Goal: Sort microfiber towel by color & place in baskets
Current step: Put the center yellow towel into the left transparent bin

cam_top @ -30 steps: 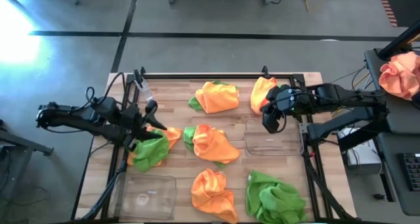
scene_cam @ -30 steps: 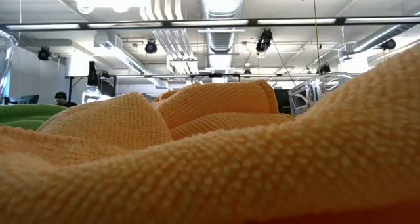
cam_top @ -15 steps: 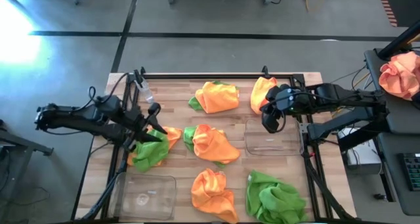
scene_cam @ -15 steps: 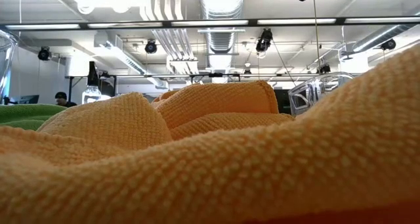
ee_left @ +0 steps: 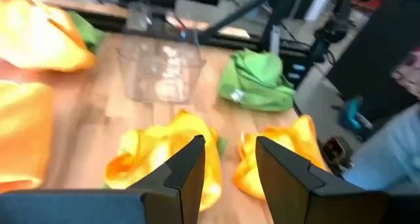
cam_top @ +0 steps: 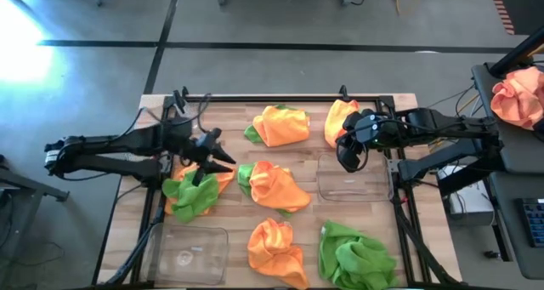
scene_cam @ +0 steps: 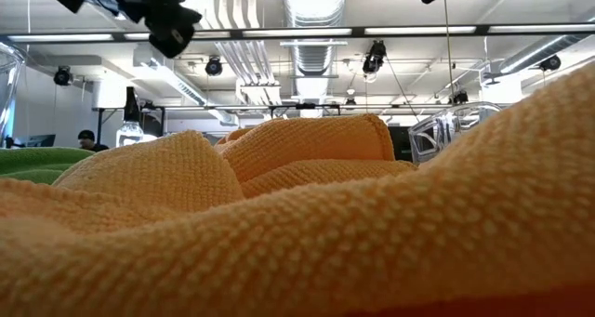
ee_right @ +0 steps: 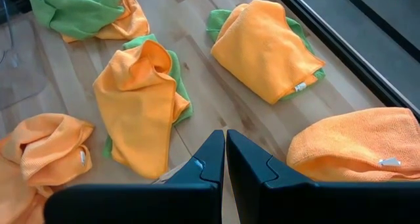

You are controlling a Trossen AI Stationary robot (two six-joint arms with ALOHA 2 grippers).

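Note:
Several orange and lime green microfiber towels lie crumpled on the wooden table. A green-and-orange heap (cam_top: pixel 191 190) sits at the left and an orange-on-green one (cam_top: pixel 272 184) in the middle. Another orange-on-green one (cam_top: pixel 279 124) and an orange one (cam_top: pixel 339 120) lie at the far side. An orange towel (cam_top: pixel 274 247) and a green one (cam_top: pixel 353 256) lie at the near side. One clear basket (cam_top: pixel 189 247) stands near left, the other (cam_top: pixel 353 178) right of centre. My left gripper (cam_top: pixel 214 150) (ee_left: pixel 230 165) hovers open over the left heap's far right side. My right gripper (cam_top: pixel 348 158) (ee_right: pixel 225 152) hangs shut above the right basket's far left corner.
A black rail frame (cam_top: pixel 280 97) runs along the table's far edge and sides. A peach-pink cloth (cam_top: pixel 518 99) lies on a stand off the table's right. In the low view an orange towel (scene_cam: pixel 307 224) fills the foreground. Bare wood (cam_top: pixel 229 124) shows between the heaps.
My left gripper has gone toward the table's right edge and sunk, coming into the low view's top left corner, and has tipped to point nearer level. Its fingers stay apart. My right gripper has kept still.

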